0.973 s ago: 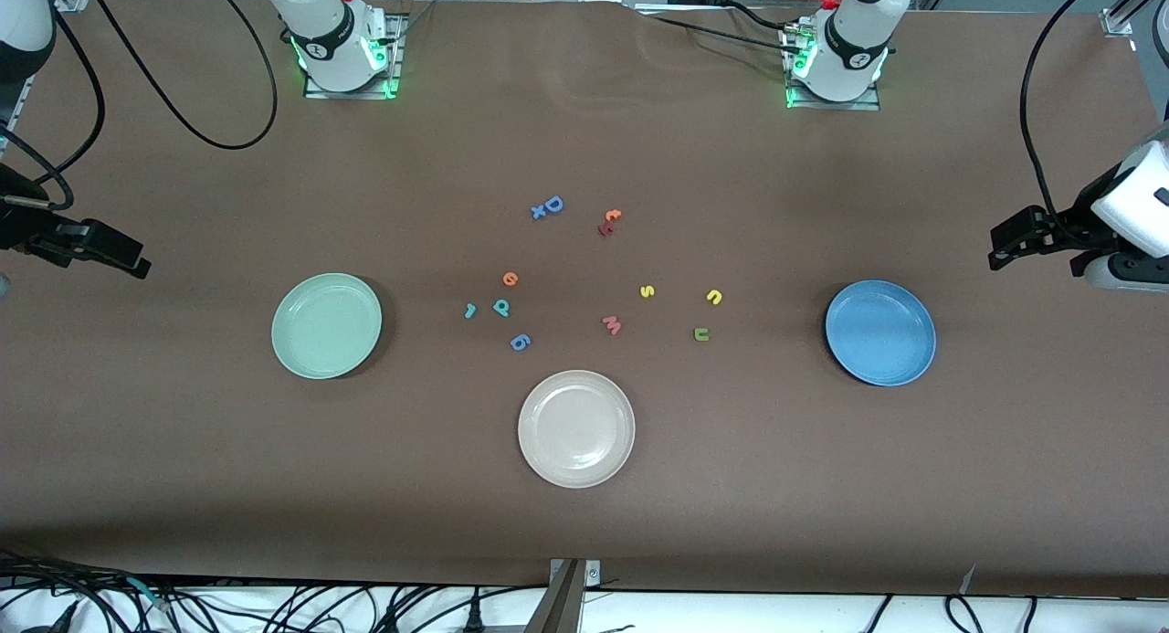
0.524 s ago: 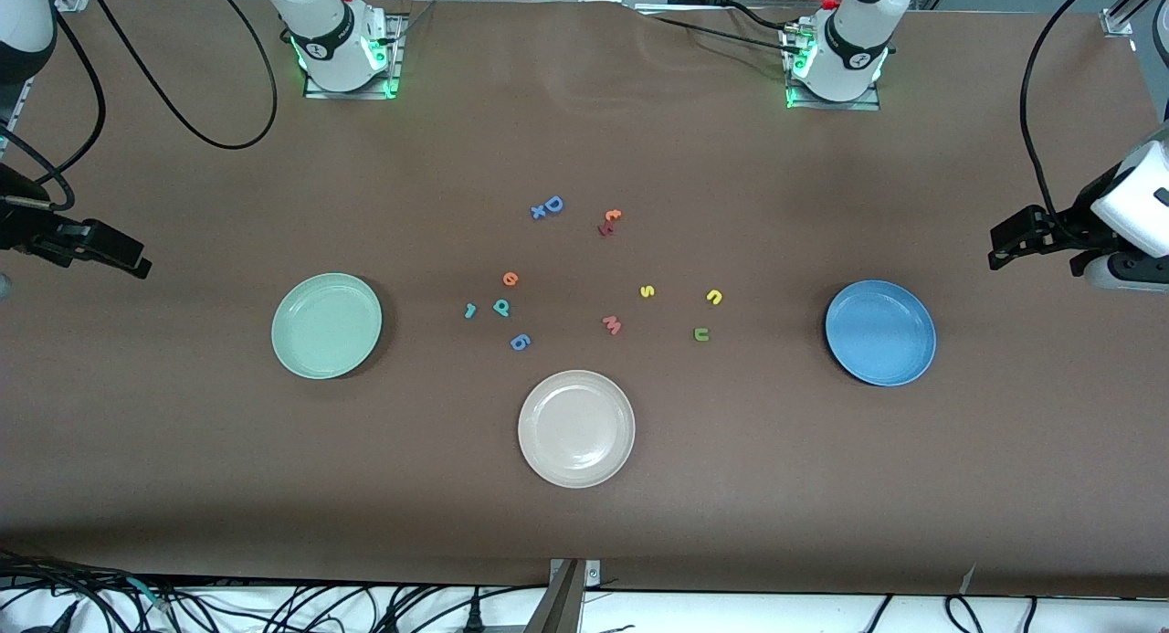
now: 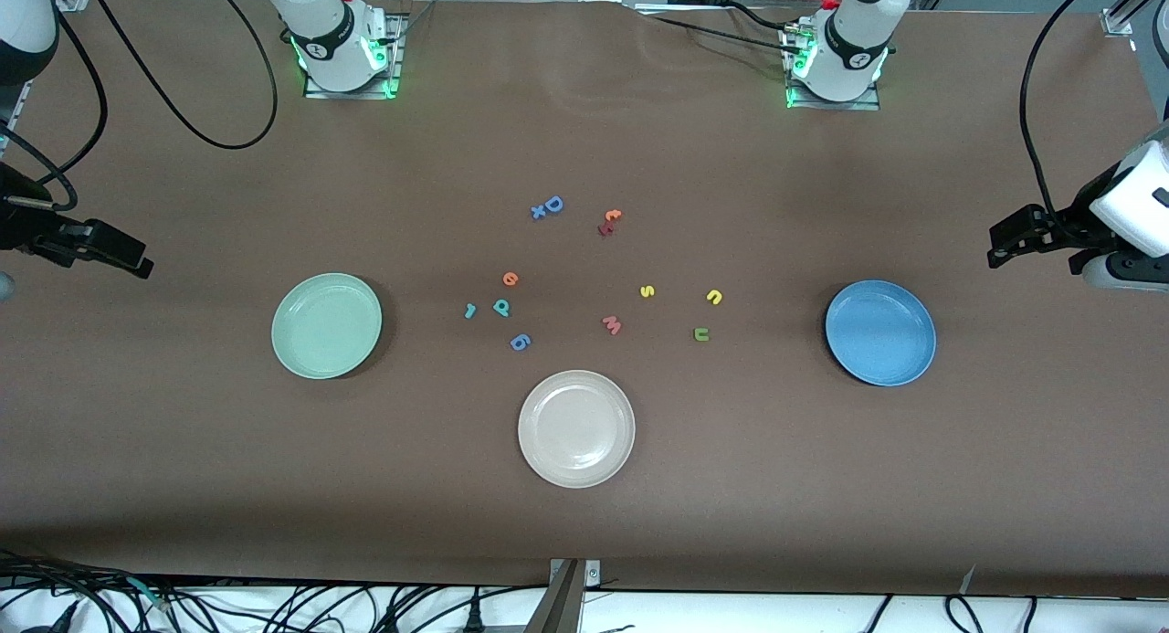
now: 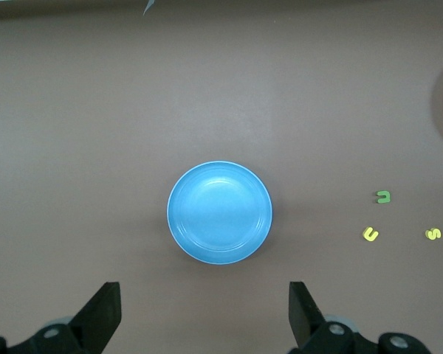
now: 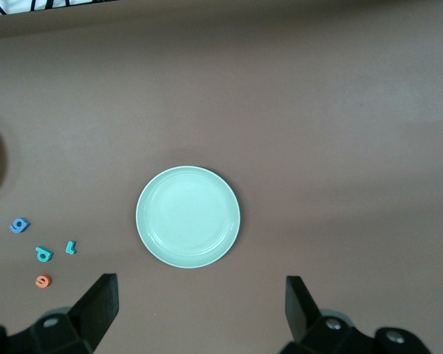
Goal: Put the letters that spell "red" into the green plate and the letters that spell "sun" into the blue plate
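Note:
The green plate (image 3: 326, 325) lies empty toward the right arm's end of the table. Beside it are the teal "r" (image 3: 469, 311), teal "d" (image 3: 501, 307) and orange "e" (image 3: 510, 279). The blue plate (image 3: 880, 332) lies empty toward the left arm's end, with the yellow "s" (image 3: 647, 291), yellow "n" (image 3: 714, 296) and green "u" (image 3: 700, 334) beside it. My right gripper (image 5: 199, 313) hangs open, high over the table beside the green plate (image 5: 188, 216). Beside the blue plate (image 4: 220, 212), my left gripper (image 4: 204, 317) hangs open, also high up. Neither holds anything.
A cream-white plate (image 3: 576, 428) sits nearest the front camera, mid-table. Other letters lie among the task's: a blue 6-shape (image 3: 520, 342), a pink "m" (image 3: 612, 324), a periwinkle "D" (image 3: 551, 206) and an orange and dark-red pair (image 3: 609, 222). Cables hang at both table ends.

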`<action>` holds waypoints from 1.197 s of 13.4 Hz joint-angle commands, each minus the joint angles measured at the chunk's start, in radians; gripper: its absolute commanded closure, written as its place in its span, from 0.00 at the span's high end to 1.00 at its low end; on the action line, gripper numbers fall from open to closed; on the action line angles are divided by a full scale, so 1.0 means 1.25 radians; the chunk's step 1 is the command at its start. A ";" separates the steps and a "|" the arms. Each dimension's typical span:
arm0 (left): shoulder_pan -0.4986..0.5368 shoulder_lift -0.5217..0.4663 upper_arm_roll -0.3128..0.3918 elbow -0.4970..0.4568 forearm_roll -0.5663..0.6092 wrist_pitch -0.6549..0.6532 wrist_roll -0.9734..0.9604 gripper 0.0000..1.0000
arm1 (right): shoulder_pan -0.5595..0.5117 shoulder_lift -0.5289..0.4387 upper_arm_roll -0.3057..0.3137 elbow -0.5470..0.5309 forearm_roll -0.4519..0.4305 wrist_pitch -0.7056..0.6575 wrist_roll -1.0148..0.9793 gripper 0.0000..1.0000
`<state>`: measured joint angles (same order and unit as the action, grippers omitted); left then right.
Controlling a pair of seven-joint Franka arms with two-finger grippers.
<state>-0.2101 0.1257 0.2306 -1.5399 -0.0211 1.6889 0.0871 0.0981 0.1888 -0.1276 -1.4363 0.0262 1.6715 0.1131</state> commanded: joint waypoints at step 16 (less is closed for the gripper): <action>0.001 -0.005 0.001 0.001 -0.025 -0.021 0.016 1.00 | 0.017 0.001 0.004 -0.008 -0.007 -0.007 0.011 1.00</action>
<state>-0.2108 0.1257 0.2305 -1.5399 -0.0211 1.6781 0.0871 0.1054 0.1898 -0.1262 -1.4387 0.0262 1.6694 0.1133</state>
